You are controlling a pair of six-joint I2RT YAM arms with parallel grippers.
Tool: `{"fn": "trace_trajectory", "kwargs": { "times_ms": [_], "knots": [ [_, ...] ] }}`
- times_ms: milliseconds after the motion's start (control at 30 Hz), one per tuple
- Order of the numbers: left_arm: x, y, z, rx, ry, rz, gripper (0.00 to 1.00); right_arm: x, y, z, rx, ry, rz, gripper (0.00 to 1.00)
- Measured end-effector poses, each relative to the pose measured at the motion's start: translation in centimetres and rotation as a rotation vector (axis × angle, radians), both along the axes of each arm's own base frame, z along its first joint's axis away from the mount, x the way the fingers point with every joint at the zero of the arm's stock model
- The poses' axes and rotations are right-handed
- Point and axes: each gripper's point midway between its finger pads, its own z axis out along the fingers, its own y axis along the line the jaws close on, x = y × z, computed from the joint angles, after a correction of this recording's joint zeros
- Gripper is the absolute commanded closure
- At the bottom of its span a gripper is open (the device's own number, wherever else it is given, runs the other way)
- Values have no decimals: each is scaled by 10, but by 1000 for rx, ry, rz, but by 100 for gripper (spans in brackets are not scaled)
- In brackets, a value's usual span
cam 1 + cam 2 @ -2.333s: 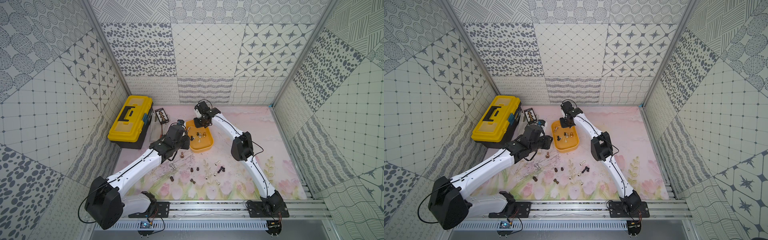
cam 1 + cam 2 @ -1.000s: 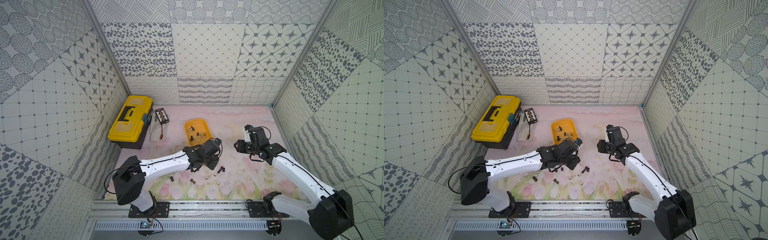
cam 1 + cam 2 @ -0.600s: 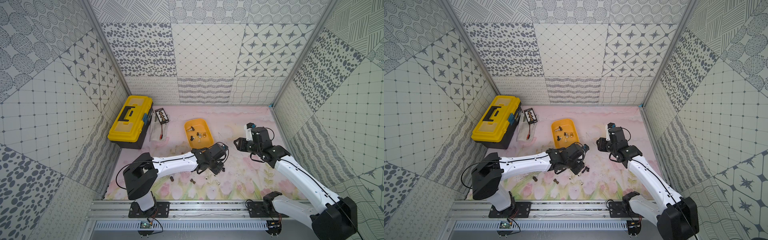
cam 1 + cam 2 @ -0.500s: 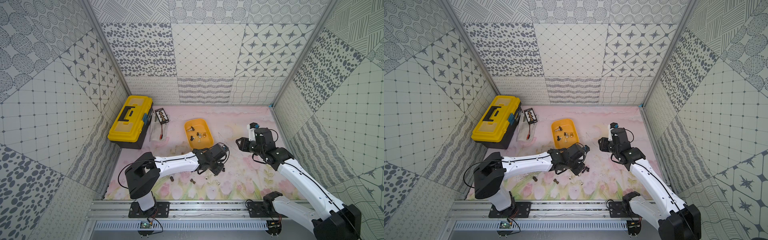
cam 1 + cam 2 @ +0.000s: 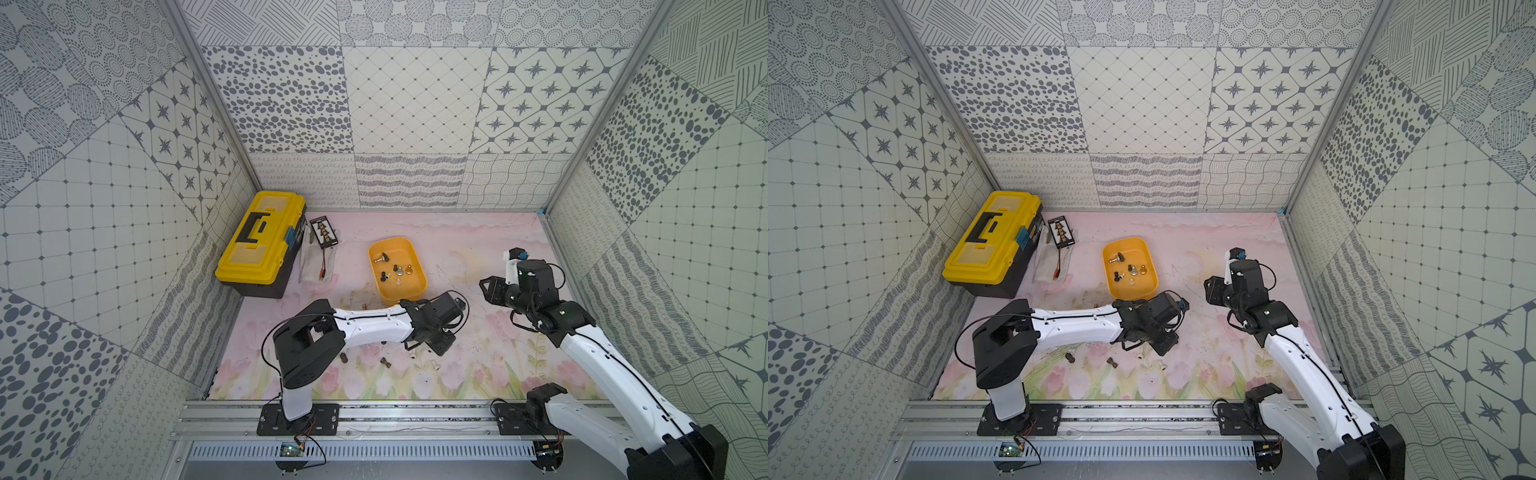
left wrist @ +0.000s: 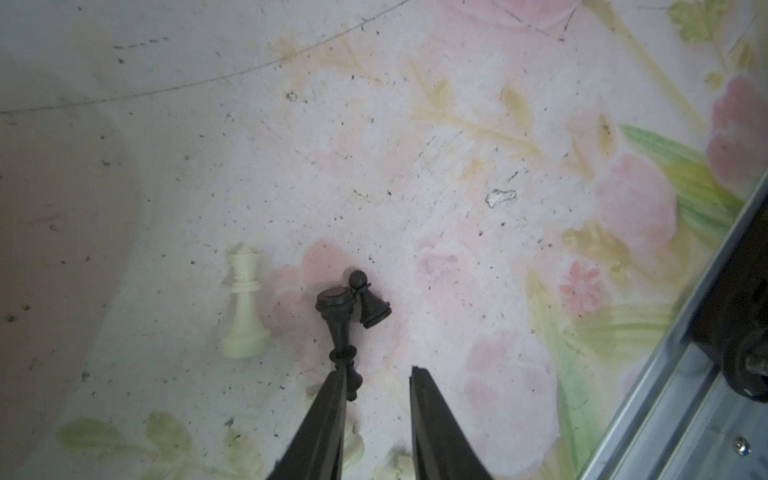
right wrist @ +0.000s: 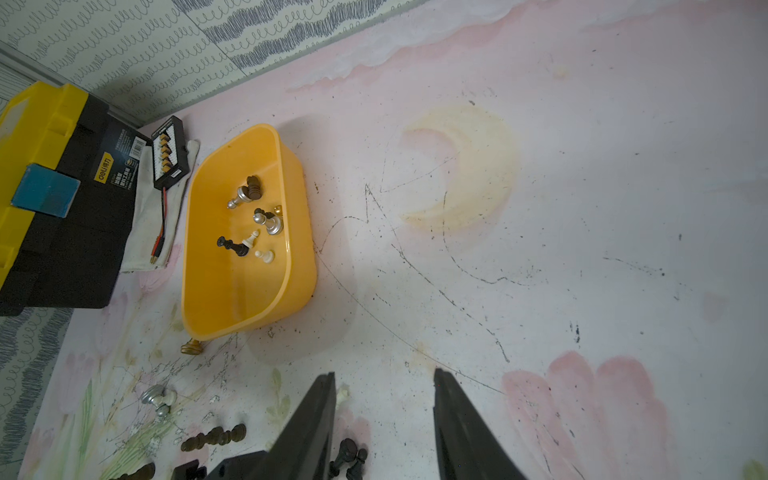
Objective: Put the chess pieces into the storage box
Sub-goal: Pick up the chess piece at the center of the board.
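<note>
The orange storage box point(image 5: 409, 293) point(image 5: 1140, 291) point(image 7: 232, 299) stands mid-mat and holds several chess pieces point(image 5: 395, 270) point(image 7: 266, 220). More chess pieces lie loose in front of it point(image 5: 385, 363) point(image 5: 1112, 362). My left gripper point(image 6: 377, 372) point(image 5: 441, 347) is low over the mat, open. A tall black piece point(image 6: 338, 320) lies with its top against one finger, a black pawn point(image 6: 372, 305) beside it, and a white piece point(image 6: 245, 307) further off. My right gripper point(image 7: 384, 376) point(image 5: 486, 286) hangs open and empty, right of the box.
A yellow-and-black toolbox point(image 5: 259, 249) sits at the back left, with a black charger board point(image 5: 324, 231) and a white cloth point(image 5: 318, 266) beside it. A metal rail point(image 5: 374, 415) runs along the front edge. A gold piece point(image 7: 191, 346) lies just off the box's front left corner.
Both arms have left the storage box. The left arm swung right and down to the black pieces, and its jaws have narrowed. The right arm drew back to the right.
</note>
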Motion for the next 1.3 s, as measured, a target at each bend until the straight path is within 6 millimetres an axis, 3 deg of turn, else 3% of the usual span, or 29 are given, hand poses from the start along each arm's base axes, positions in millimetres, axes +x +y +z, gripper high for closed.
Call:
{"fn": "trace_trajectory", "kwargs": {
  "times_ms": [433,667,1067,1300],
  "knots": [
    [12,-1,-22,95,-31,-4,73,0,3,-3,6,12,13,56],
    [13,9,-35,158,-34,-5,78,0,4,-4,9,19,18,55],
    [14,12,-33,165,-52,-4,96,7,8,-11,21,36,16,55],
    [19,7,-15,126,-82,-5,100,8,11,-15,25,49,24,55]
  ]
}}
